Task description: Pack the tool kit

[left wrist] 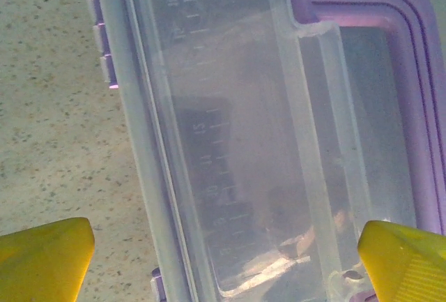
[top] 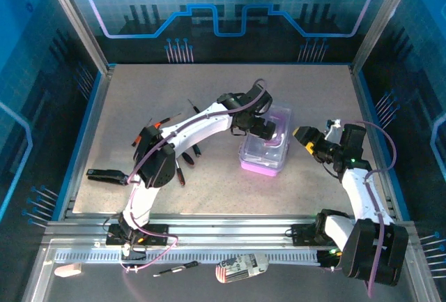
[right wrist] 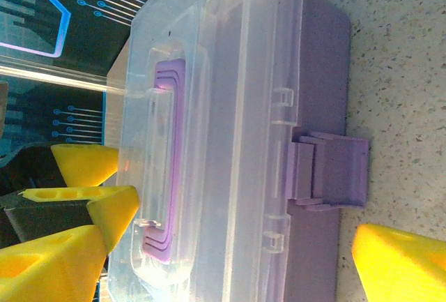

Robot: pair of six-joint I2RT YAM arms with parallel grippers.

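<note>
**Now: both pincers spread around the closed tool kit**

From my station I see the tool kit sitting on the bench, right of centre, with its clear lid down over the purple base. Its purple latch juts out from the side wall facing my right arm.

My left pincer hangs over the lid with its yellow fingertips spread wide. One tip is above the bare bench beside the box, the other above the purple handle. I see no contact with the lid.

My right pincer sits just beside the kit on its right, also spread and gripping nothing.

Several screwdrivers lie loose on the bench, well left of the kit, near my left arm. One more screwdriver rests on the dark surface in front of the metal rail by the arm bases.
</note>
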